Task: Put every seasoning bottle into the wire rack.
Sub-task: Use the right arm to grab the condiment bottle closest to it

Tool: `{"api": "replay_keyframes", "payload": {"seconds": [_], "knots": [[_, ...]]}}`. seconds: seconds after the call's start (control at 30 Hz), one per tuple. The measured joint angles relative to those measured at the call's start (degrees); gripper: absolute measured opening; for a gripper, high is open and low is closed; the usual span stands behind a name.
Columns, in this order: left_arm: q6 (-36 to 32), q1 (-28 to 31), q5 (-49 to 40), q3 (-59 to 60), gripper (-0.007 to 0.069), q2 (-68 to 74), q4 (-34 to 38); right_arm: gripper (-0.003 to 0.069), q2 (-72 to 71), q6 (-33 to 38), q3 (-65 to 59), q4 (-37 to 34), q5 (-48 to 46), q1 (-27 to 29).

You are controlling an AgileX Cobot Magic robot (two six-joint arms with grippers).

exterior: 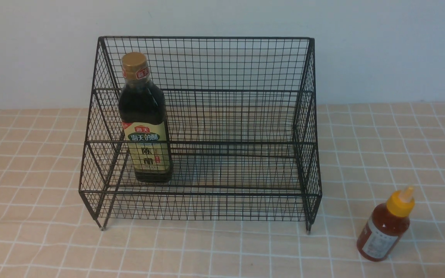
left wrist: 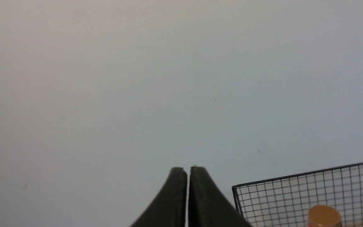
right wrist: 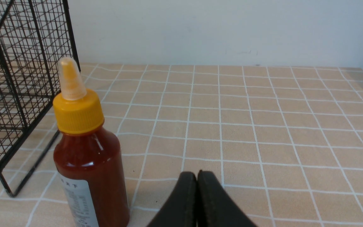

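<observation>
Dark btl [exterior: 145, 119] in rack [exterior: 207, 38], red btl [exterior: 384, 231] outside, L hand [left wrist: 187, 171], R hand [right wrist: 197, 176] closed

The left gripper [left wrist: 187, 171] and right gripper [right wrist: 197, 175] have matte black jaws tapering to rounded tips.

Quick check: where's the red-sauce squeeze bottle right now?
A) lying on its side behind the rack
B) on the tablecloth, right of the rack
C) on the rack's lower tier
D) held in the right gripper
B: the red-sauce squeeze bottle stands on the checked tablecloth, apart from the wire rack on its right side; the right gripper beside it is shut on nothing.
</observation>
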State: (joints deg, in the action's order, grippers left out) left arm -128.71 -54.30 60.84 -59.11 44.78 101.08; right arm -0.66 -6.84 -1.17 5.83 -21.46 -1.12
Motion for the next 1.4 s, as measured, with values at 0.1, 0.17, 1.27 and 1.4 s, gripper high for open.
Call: {"api": "replay_keyframes", "payload": {"seconds": [0.1,0.17,1.27,1.4], "knots": [[-8.2,-2.5,3.9,0.0,-0.0006,0.0,0.0,-0.0015,0.0,0.0,0.0,0.0,0.0,0.0],[-10.7,-3.2,6.0,0.0,-0.0006,0.0,0.0,-0.0015,0.0,0.0,0.0,0.0,0.0,0.0],[54.3,-5.5,-10.0,-0.2,-0.0003,-0.2,0.0,-0.0015,0.0,0.0,0.0,0.0,0.0,0.0],[61.9,-5.5,-16.7,-0.2,-0.0003,-0.2,-1.3,-0.0015,0.0,0.0,0.0,0.0,0.0,0.0]]}}
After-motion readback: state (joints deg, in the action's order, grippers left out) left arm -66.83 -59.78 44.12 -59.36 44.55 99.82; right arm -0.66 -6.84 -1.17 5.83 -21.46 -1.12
